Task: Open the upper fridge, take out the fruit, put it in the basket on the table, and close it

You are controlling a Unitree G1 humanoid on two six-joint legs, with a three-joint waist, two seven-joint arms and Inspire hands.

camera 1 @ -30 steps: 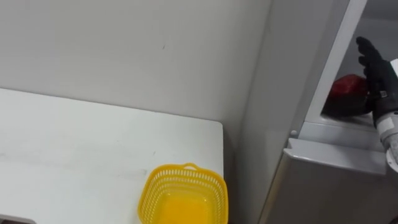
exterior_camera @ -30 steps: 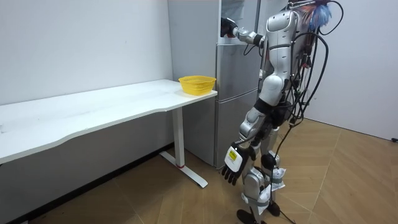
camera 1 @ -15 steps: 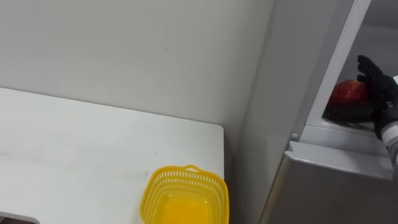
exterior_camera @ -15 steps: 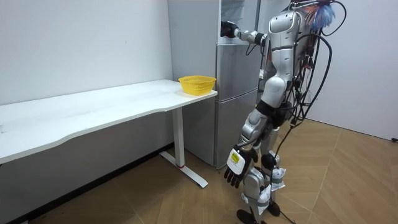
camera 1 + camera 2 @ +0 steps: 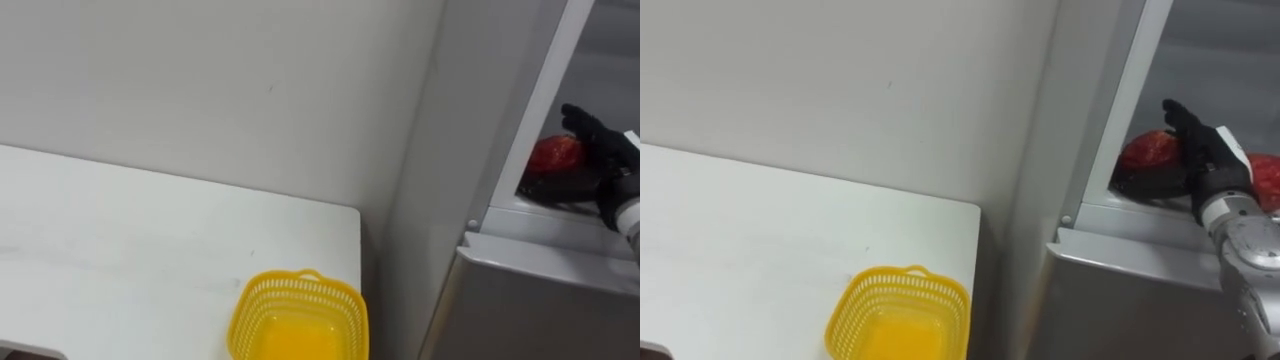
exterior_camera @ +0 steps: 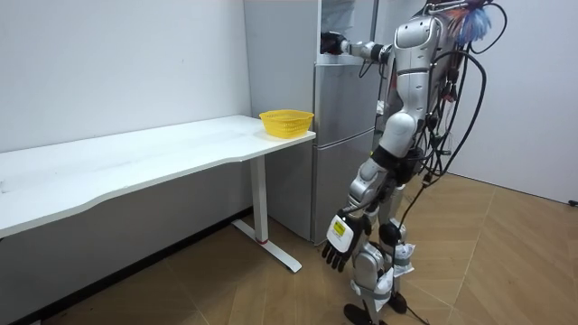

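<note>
Since the red item (image 5: 1145, 148) lay inside the fridge (image 5: 1140, 280) at two o'clock, the right hand (image 5: 1202, 155) cupped it, fingers spread, not yet gripping; the left hand (image 6: 339, 242) hung slack.

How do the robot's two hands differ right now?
The right hand is up inside the upper fridge compartment, while the left hand hangs low beside the legs. The right hand's fingers and thumb sit above and below a red item on the shelf; the left hand holds nothing. Both look open, with neither one clenched.
</note>
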